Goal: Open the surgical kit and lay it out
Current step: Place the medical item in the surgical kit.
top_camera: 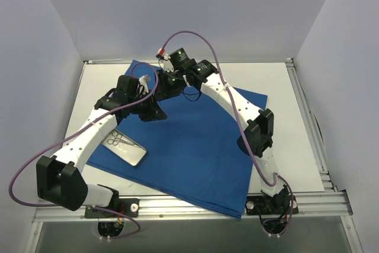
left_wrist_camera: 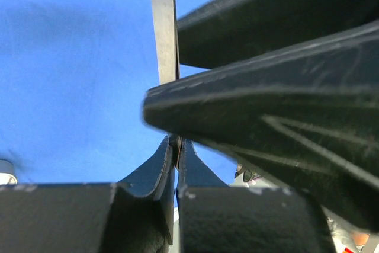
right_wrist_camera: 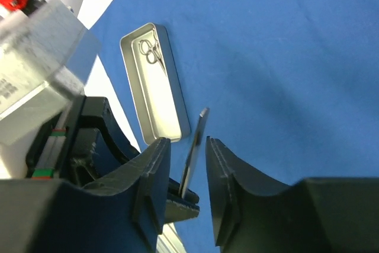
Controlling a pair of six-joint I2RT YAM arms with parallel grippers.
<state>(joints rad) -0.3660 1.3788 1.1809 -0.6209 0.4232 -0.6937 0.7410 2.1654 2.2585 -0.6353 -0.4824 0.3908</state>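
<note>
The left gripper [left_wrist_camera: 176, 146] is clamped shut on the lower end of a thin, flat silver instrument [left_wrist_camera: 164, 28]. The strip stands up between the fingers of the right gripper [right_wrist_camera: 186, 149], whose jaws are partly apart with a sliver of gap on either side of it. Beyond those fingertips spreads the royal-blue cloth [right_wrist_camera: 284, 57]. Farther off to their left, the metal tray [right_wrist_camera: 157, 96] lies on the cloth, with scissors [right_wrist_camera: 151, 50] at its far end.
</note>
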